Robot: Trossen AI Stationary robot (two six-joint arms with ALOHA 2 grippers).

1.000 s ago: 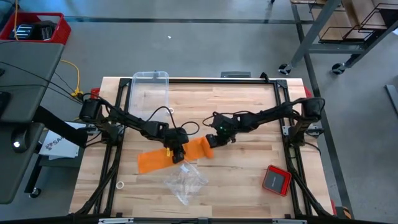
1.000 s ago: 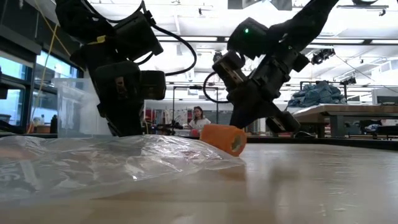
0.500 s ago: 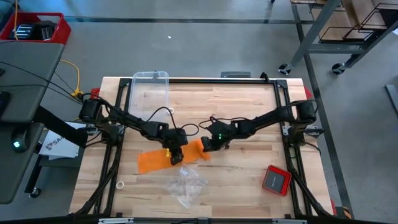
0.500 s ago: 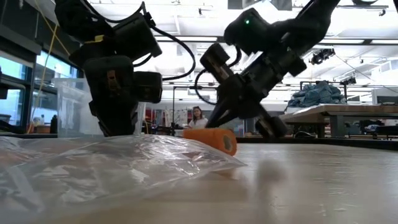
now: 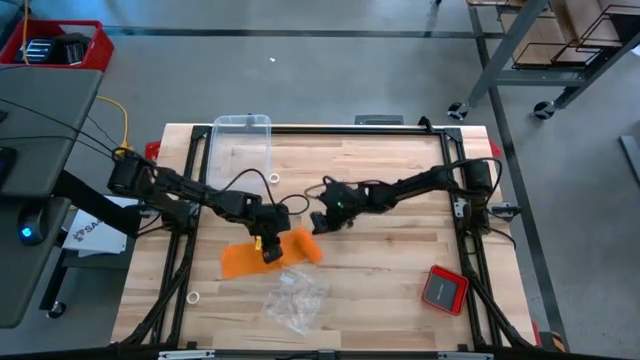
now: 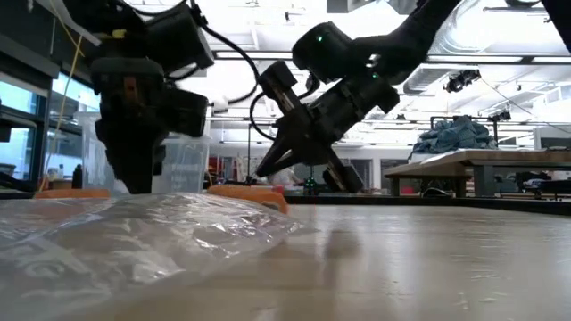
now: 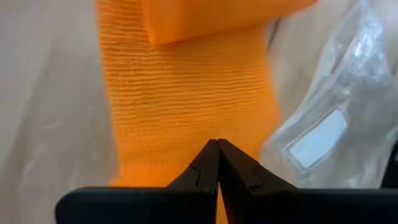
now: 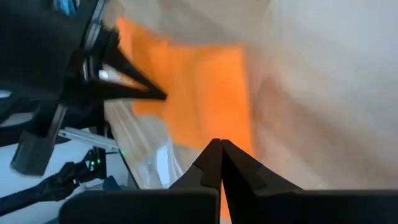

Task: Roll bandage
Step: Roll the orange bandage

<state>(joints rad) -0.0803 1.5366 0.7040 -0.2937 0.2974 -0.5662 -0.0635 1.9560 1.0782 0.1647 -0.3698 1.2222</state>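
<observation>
The high view shows the bandage [image 5: 262, 255] lying as a flat orange band on the wooden table [image 5: 400, 160], a little left of the middle and angled, with its right end thicker where it is partly rolled. The left gripper [image 5: 267, 249] hangs a little above the band about midway along it; its fingers are closed tight together with nothing between them, as the left wrist view confirms, where the two dark fingertips [image 7: 208, 163] meet in a point over the woven orange cloth [image 7: 186, 99]. The right gripper [image 5: 318, 222] hangs just to the right of and beyond the rolled end, apart from it, and its fingers are likewise pressed together and hold nothing; in the right wrist view they meet in front of the orange fabric [image 8: 205, 93].

A crumpled clear plastic bag [image 5: 292, 298] lies just near of the bandage. A small red square device [image 5: 443, 288] sits at the near right of the table, well apart from both arms. A clear plastic container [image 5: 242, 140] stands at the far left edge. In the low view the bag [image 6: 134, 236] fills the foreground, and the orange band [image 6: 254, 194] shows low behind it.
</observation>
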